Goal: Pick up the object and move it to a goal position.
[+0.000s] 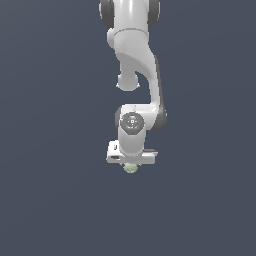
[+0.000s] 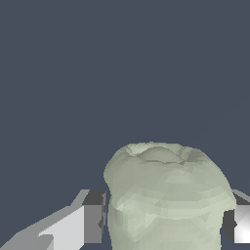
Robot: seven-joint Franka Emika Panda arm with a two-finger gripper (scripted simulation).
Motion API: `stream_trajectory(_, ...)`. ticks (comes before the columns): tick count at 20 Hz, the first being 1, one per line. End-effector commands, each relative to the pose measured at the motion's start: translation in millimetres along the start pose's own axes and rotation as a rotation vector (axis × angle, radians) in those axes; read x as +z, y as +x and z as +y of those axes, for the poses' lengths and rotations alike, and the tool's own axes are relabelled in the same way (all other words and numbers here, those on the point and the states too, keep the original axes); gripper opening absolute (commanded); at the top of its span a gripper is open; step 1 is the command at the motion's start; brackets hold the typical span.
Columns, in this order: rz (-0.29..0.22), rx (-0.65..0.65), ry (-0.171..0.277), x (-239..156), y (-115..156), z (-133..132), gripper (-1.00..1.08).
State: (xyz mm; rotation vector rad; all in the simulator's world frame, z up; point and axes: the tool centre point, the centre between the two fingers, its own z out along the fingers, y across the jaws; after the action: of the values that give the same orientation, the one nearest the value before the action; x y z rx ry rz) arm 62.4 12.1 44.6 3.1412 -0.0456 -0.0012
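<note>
Directly under the gripper (image 1: 131,166): the object (image 1: 130,168), a small pale grey-green blob, with its lower part showing below the white gripper body
Exterior view: the object is much narrower than the gripper and the fingers are hidden; whether it rests on the ground cannot be told. Wrist view: the object (image 2: 166,195) fills the gap between the gripper (image 2: 163,224) fingers (image 2: 93,219); each pad sits at a flank, apparently clamping it. Judgement: light, rigid, lumpy surface; grip across the widest flanks to prevent rolling
</note>
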Motion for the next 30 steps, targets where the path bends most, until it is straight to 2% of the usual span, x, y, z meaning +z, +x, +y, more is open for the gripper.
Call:
stream_trajectory(1,0.001,0.0,0.0,-5,-4,1,-1.0)
stream_trajectory(10,0.001,0.0,0.0,-37,-35,7,-1.0)
stream_trajectory(30,0.001,0.0,0.001,-155,-145,28,-1.0)
